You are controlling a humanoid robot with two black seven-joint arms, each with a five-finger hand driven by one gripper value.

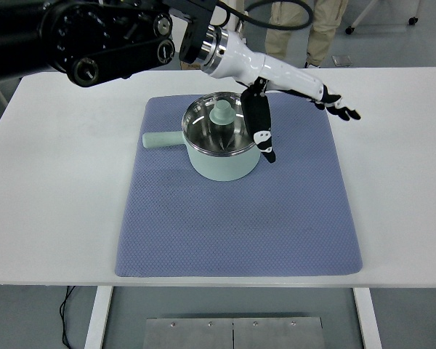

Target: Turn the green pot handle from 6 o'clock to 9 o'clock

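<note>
**Left robot hand beside the pot, handle at nine o'clock**

One arm in view, black upper links and a white forearm, entering from the picture's left edge along the top. That makes it the left arm. Right arm not visible.

Green pot (222, 153) sits on the upper middle of a blue-grey mat (240, 225), which lies flat on the white worktop (58, 182). Pot is upright. A glass lid (216, 129) with a metal rim covers it, with a pale green knob (221, 113) in the centre. The pot handle (162, 139) sticks out straight to the picture's left, roughly the nine o'clock direction as seen from the robot's side.

Left robot hand (291, 102) is stretched over the far right part of the mat, just beyond the pot's right side. The thumb (260, 127), black with a white patch near its end, hangs down along the pot's right wall, at or very near the rim; contact cannot be settled from this view. The other fingers (338, 107) point away to the right, spread and straight, over the worktop past the mat's edge. Hand is released, nothing in its grasp.

Beyond the far edge of the worktop, a person's legs (305, 29) in tan trousers stand on the floor.
</note>
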